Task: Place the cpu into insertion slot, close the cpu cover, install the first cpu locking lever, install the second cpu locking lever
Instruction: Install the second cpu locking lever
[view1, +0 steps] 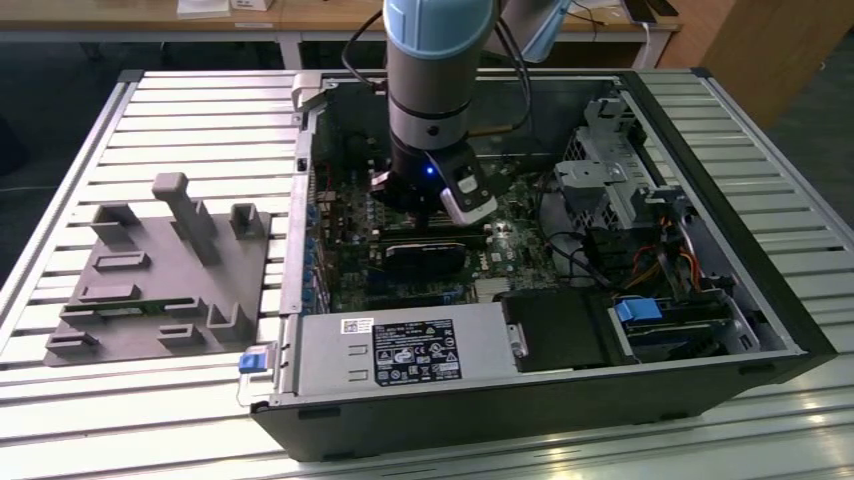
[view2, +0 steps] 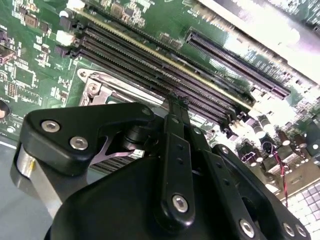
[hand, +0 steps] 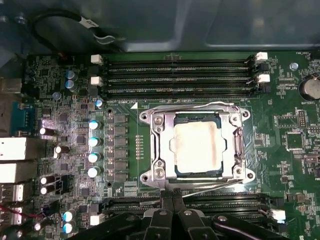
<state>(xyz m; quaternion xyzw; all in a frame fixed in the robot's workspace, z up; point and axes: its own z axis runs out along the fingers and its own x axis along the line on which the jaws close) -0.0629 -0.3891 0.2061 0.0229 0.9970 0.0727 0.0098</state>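
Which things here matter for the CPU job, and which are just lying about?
Job:
cpu, seated in the socket
cpu cover, closed over it
gripper

Lying about:
memory slots
grey fixture beside the case
power supply

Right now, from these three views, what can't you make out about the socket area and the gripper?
- Square silver-tan cpu: in the first wrist view, its edges lie under the silvery metal cpu cover, so seating can't be judged.
- Thin wire locking levers: too fine there to tell whether they are hooked.
- Socket in the exterior view: hidden behind the arm.
- Black gripper: its body is cut off by the picture's edge in the first wrist view.
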